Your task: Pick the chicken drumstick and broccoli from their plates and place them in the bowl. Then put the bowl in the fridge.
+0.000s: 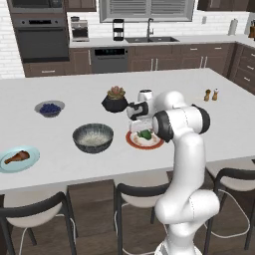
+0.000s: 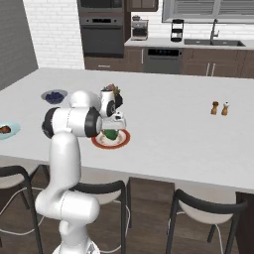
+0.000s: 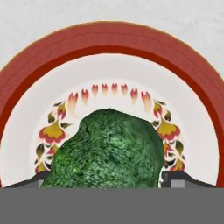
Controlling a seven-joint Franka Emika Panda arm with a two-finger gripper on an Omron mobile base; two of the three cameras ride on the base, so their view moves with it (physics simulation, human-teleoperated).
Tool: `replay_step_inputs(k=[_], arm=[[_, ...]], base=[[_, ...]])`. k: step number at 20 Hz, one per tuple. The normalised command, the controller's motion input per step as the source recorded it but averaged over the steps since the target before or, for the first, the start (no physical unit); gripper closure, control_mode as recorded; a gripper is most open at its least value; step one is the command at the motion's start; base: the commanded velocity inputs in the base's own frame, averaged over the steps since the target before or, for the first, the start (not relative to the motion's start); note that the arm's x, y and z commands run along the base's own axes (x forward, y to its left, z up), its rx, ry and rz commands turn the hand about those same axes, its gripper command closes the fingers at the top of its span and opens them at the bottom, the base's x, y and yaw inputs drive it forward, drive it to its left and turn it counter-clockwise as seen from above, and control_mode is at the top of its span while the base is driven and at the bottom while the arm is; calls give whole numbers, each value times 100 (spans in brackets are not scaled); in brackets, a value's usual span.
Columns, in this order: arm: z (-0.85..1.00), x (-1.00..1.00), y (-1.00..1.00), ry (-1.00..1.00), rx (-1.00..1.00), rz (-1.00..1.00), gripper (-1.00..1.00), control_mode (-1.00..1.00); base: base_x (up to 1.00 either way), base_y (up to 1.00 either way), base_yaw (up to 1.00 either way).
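Left base view runs, from left to right, like this: a light blue plate [image 1: 17,160] sits at the counter's near left edge with the chicken drumstick [image 1: 17,157] lying on it, and farther back stands a small grey bowl of blueberries [image 1: 50,108]. Next comes the bowl [image 1: 93,137], dark and speckled, upright near the counter's middle. Behind it to the right is a black succulent pot [image 1: 115,102]. Just right of the bowl lies the red-rimmed plate [image 1: 144,140], and the broccoli [image 1: 145,134] rests on it. The gripper [image 1: 141,125] hangs directly over that floret, low and close. Well to the right stand two small shakers [image 1: 211,94].

Right base view shows the broccoli [image 2: 110,134] on the red-rimmed plate [image 2: 111,139] under the gripper [image 2: 115,124].

Hand view has the broccoli [image 3: 107,151] between the two dark fingertips [image 3: 177,179], one on each side of it at the bottom corners. The jaws stand wide around the floret; whether the pads touch it I cannot tell. The red-rimmed plate [image 3: 35,65] spreads beneath, its floral pattern ringing the floret.
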Motion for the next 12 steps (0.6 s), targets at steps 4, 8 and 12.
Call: replay_step_inputs(k=[4, 8, 12], arm=[[-13, -44, -3, -6, 0, 0, 100, -100], [39, -88, 1, -21, 7, 0, 100, -100], [100, -100, 5, -22, 11, 0, 100, -100]], base=[[0, 0, 0], [0, 0, 0], [0, 0, 0]])
